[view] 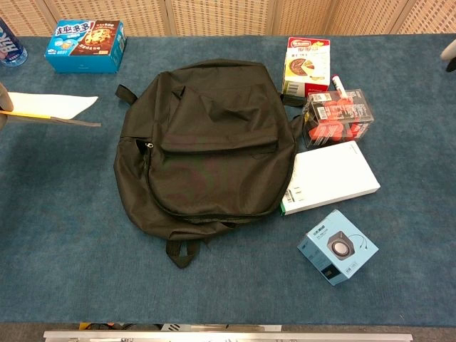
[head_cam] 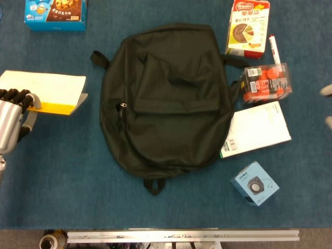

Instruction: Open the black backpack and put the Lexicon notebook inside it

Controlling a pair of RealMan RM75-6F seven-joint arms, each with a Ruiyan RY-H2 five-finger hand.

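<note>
The silver left hand [head_cam: 11,116] with dark fingers [head_cam: 15,97] sat at the far left edge of the head view, its fingers curled over the near-left edge of the pale, yellow-spined Lexicon notebook [head_cam: 47,91], which it held pinched; the notebook reached away from the hand toward the bag, its free end tilted clear of the blue cloth-covered table [head_cam: 62,176], as the chest view suggested by the shadow under it [view: 50,105]; the black fabric backpack [head_cam: 166,98] lay flat just beyond the notebook's far corner, well apart from the hand, its zip closed with the small metal pull [head_cam: 122,105] on the side nearest the hand; of the right hand [head_cam: 327,106] only pale blurred tips showed at the right edge, and whether they were spread or closed could not be told; nearest it lay a clear box of orange items [head_cam: 267,82] and a white flat carton [head_cam: 258,128]; a blue snack box [head_cam: 54,14] stood past the left hand.
</note>
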